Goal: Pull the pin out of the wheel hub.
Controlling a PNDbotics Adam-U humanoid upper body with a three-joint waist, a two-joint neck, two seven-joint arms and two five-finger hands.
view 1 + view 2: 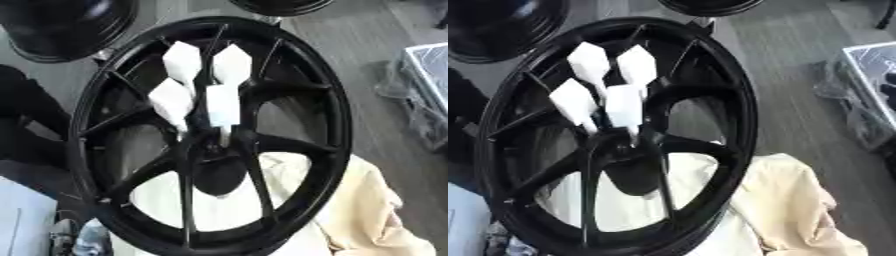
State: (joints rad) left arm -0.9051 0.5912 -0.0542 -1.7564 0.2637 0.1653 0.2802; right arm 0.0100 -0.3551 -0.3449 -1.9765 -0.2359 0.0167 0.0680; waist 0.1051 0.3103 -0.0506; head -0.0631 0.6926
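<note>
- four white pins [222, 104] crowd the wheel hub [210, 145]; pulling one could tilt its neighbours
- no robot hand in view; its state cannot be told
- wheel sits on cream cloth [367, 200]; may slide

The wheel hub [210, 135] looks like glossy black painted metal, its rim and spokes catching soft highlights. 4 white pins [201, 85] standing at its centre look like smooth, matt plastic. Beneath lies a pale cream cloth [367, 205], soft and creased. The floor [367, 50] resembles matt grey wood planking.
</note>
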